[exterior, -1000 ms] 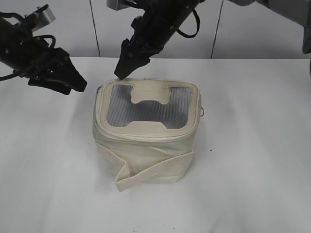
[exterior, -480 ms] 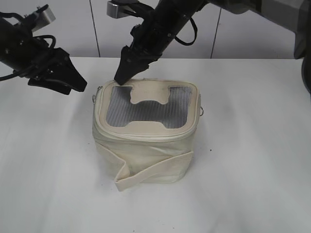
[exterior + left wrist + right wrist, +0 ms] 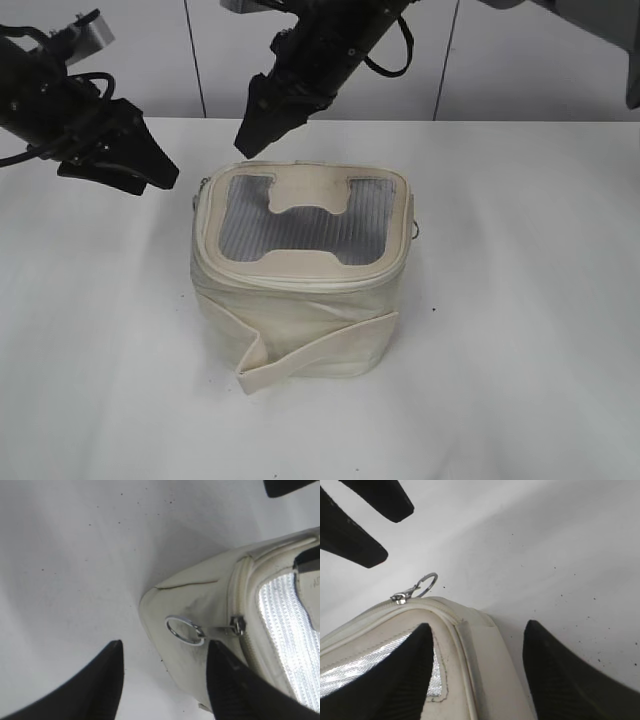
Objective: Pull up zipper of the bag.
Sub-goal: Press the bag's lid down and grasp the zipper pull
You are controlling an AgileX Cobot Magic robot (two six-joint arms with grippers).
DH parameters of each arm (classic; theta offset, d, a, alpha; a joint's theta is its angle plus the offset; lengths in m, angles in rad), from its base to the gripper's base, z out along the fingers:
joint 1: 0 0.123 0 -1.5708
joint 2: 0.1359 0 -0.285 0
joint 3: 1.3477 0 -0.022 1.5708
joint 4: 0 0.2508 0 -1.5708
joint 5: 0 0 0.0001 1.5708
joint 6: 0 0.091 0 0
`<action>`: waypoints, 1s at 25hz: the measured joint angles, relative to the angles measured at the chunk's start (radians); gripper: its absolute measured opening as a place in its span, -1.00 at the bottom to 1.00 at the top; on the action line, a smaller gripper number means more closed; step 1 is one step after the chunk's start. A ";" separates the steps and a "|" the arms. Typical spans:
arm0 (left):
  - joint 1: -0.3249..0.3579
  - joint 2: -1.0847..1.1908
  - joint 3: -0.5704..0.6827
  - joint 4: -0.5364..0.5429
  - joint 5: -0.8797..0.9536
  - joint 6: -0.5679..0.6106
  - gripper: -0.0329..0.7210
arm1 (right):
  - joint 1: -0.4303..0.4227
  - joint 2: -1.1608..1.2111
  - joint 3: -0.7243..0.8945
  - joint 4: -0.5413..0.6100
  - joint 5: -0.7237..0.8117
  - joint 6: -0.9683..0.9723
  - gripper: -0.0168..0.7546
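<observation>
White tabletop [image 3: 520,300] carries the bag [image 3: 300,285] at its middle, its zipper [image 3: 300,276] rimming the mesh top. Since half a second ago the right gripper [image 3: 252,140] has lifted off the bag's rear left corner, jaws wide. The left gripper [image 3: 160,175], also wide and empty, stays left of the bag.

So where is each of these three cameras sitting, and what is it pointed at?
Exterior: in front of the table, slanting down at the bag; both arms show.
Left wrist: on the left arm, aimed at the bag's corner and a ring pull; the open left end effector shows.
Right wrist: above the bag's rear corner; the open right end effector shows.
Both wrist views share that ring pull.
</observation>
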 joint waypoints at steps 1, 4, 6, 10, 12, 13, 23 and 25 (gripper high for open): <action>0.000 0.000 0.000 0.000 0.000 0.000 0.18 | 0.000 0.000 0.000 -0.001 0.000 0.000 0.21; 0.000 0.000 0.000 0.000 0.000 0.000 0.18 | 0.000 0.000 0.002 -0.002 0.000 0.001 0.21; 0.000 0.000 0.000 0.000 0.000 0.000 0.18 | 0.000 0.000 0.016 -0.002 0.000 0.001 0.21; 0.000 0.000 0.000 0.000 0.000 0.000 0.18 | 0.000 0.000 0.049 -0.002 0.000 -0.018 0.21; 0.000 0.000 0.000 0.000 0.000 0.000 0.18 | 0.000 0.000 0.055 0.001 0.000 -0.034 0.21; 0.000 0.000 0.000 0.000 0.000 0.000 0.18 | 0.000 0.000 0.055 0.002 0.000 -0.041 0.21; 0.000 0.000 0.000 0.000 0.000 0.000 0.18 | 0.000 0.030 0.054 0.048 0.013 -0.049 -0.46; 0.000 0.000 0.000 0.000 0.000 0.000 0.18 | 0.000 0.030 0.054 0.049 0.017 -0.048 -0.76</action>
